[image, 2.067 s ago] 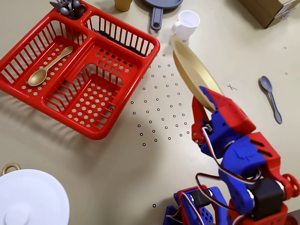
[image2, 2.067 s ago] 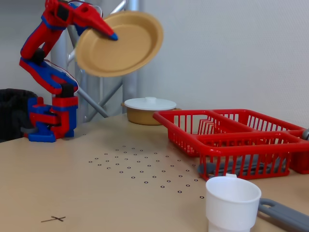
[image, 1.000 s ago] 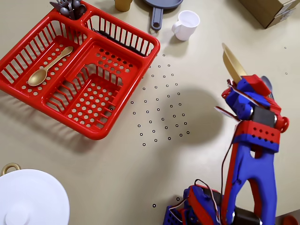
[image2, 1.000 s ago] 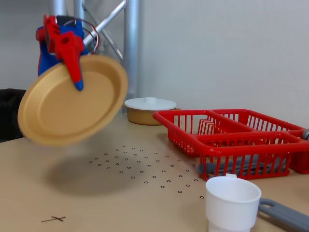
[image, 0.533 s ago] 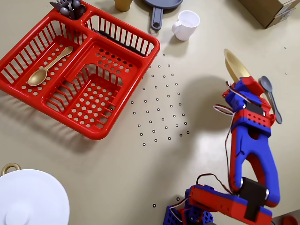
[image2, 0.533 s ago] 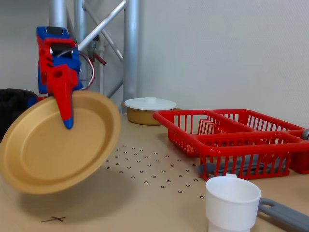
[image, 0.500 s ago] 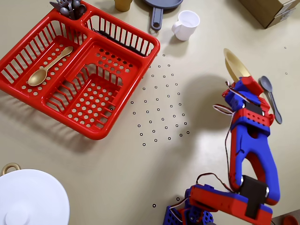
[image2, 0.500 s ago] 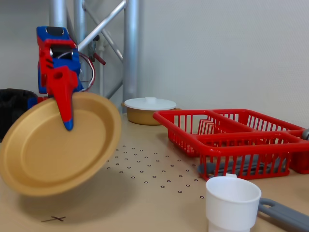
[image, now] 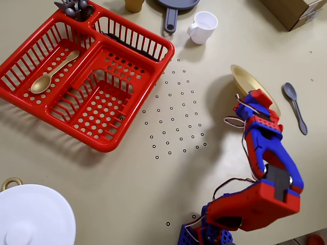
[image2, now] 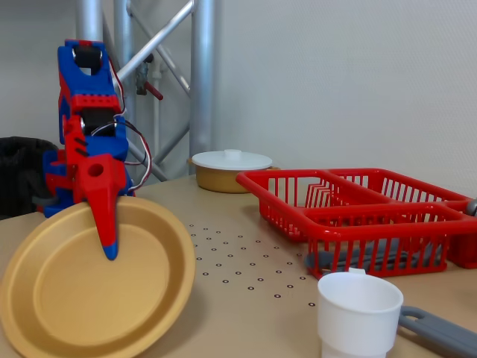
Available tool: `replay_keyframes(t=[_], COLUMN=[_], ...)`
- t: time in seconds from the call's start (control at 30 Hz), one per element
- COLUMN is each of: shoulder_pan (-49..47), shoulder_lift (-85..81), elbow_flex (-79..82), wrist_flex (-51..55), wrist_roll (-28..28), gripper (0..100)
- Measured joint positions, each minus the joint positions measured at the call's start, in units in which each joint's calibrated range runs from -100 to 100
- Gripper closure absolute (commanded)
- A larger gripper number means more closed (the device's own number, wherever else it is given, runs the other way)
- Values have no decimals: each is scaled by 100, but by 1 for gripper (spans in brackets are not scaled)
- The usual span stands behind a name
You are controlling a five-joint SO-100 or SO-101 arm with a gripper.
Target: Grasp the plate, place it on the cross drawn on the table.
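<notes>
In the overhead view we see the plate [image: 249, 86] tilted near the right edge of the table [image: 127, 178], its lower right part covered by the red and blue arm [image: 265, 153]. The gripper [image: 249, 103] sits at the plate's rim, closed on it, though we cannot make out the fingertips themselves here. The cross is not visible; the plate and arm cover that patch of table. A grey spoon [image: 295, 106] lies just beside the plate, toward the right edge. The red dish rack [image: 84, 71] fills the far left corner, holding a gold spoon [image: 51, 73] in one compartment and dark utensils [image: 75, 7] in a corner pocket. A white cup [image: 203, 26] stands near the far edge beside a grey pan [image: 172, 13], which is cut off by the frame. A white lid [image: 33, 214] is cut off at the near left corner.

In the fixed view we see the plate [image2: 97, 280] held steeply tilted, its inside facing us, its lower rim cut off by the frame, so we cannot tell whether it touches the table [image2: 246, 261]. One red, blue-tipped finger [image2: 104, 216] lies across its inner face, clamping the rim. The white cup [image2: 359, 313] stands in the foreground, the dish rack [image2: 358, 216] behind it, and a lidded yellow pot [image2: 227, 170] beyond.
</notes>
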Motion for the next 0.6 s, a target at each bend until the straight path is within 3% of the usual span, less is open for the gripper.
replay_keyframes(t=[0.23, 0.6], shoulder_pan=[0, -18], shoulder_lift=[376, 441], elbow_flex=[-244, 108], wrist_flex=[-112, -64], wrist_roll=[20, 186], gripper=[99, 87])
